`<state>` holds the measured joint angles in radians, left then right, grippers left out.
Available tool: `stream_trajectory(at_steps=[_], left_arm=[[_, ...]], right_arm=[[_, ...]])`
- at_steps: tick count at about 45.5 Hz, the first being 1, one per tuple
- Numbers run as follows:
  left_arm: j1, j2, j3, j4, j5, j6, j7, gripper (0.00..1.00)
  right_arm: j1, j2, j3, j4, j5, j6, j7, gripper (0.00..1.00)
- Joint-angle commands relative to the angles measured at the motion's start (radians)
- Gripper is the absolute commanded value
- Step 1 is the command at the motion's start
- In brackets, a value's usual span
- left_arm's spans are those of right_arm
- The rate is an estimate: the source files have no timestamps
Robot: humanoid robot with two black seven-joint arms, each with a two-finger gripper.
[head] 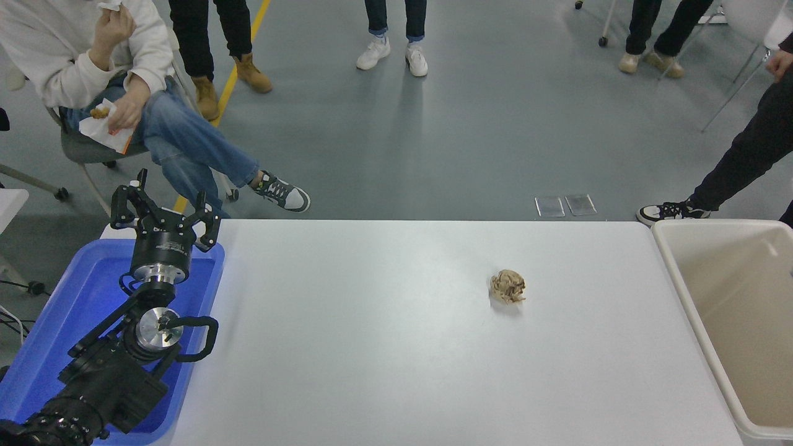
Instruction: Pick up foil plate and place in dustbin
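Robot's left arm sits parked at lower left, reaching fwd over a blue plastic tray (37,347) that hangs at the table's left end. The left gripper (166,207) points away from the camera, its black fingers (124,207) spread wide w/ nothing between them, hovering above the tray's far edge. Right arm is out of frame.

The white table (372,347) runs across the shot. Right of center, approx. mid-depth, lies a small crumpled brown paper ball (508,287), alone on the surface, well apart from both tray and tub. At the right end stands the dustbin (681,291), a beige plastic tub w/ thick rounded rim, just beside the table's right edge; what shows of its interior holds only smooth walls. The foil plate can't be seen anywhere in frame, so its whereabouts can't be told.

Beyond the table, on grey floor, two clear rectangular patches (565,205) lie near the far edge. A seated person (124,93) in white top & jeans is at upper left, legs crossed, a white wrapper in the lap. Other people's legs & shoes (391,56) stand along the top; one more leg in black (737,161) enters from the right.
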<state>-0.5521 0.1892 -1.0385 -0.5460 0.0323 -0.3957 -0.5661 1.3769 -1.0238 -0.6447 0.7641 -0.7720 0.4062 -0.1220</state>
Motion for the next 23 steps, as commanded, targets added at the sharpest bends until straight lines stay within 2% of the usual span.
stream_trajectory(at_steps=[1, 7, 11, 23], left_arm=[[0.0, -0.001, 0.0, 0.0, 0.0, 0.0, 0.0, 0.99], [0.0, -0.001, 0.0, 0.0, 0.0, 0.0, -0.001, 0.99], [0.0, -0.001, 0.0, 0.0, 0.0, 0.0, -0.001, 0.99], [0.0, -0.001, -0.002, 0.0, 0.0, 0.0, -0.002, 0.99]], right_arm=[[-0.501, 0.177, 0.407, -0.268, -0.013, -0.15, 0.002, 0.0], [-0.597, 0.29, 0.442, -0.396, 0.023, -0.253, 0.002, 0.0], [-0.654, 0.343, 0.488, -0.447, 0.069, -0.27, 0.002, 0.0], [-0.682, 0.367, 0.534, -0.471, 0.086, -0.273, 0.002, 0.0]])
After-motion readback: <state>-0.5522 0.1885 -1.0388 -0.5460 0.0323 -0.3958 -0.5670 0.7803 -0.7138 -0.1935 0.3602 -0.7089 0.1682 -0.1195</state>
